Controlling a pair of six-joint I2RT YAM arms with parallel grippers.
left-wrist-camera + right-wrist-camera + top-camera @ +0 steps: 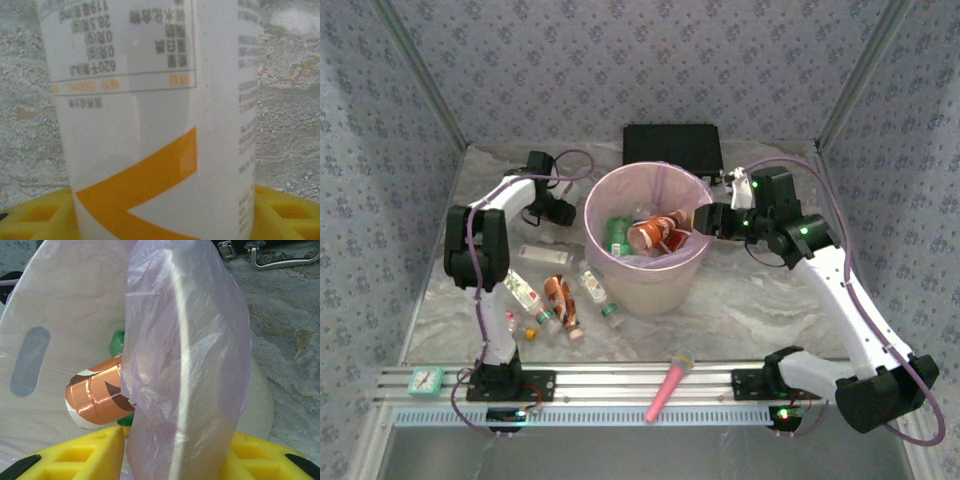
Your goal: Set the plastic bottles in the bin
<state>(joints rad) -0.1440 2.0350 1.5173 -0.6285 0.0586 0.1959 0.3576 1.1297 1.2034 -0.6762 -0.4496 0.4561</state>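
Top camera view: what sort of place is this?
Probably a robot test booth: wallpapered panels box in a marble-look table, a left arm and right arm are bolted to a metal rail, and bottles lie beside a lined bin.

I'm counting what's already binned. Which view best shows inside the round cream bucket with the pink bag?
Top external: it looks down into the round cream bucket, showing several bottles. Right wrist sees the bagged rim edge-on, with one copper-labelled bottle beyond. Left wrist faces a white bottle instead.
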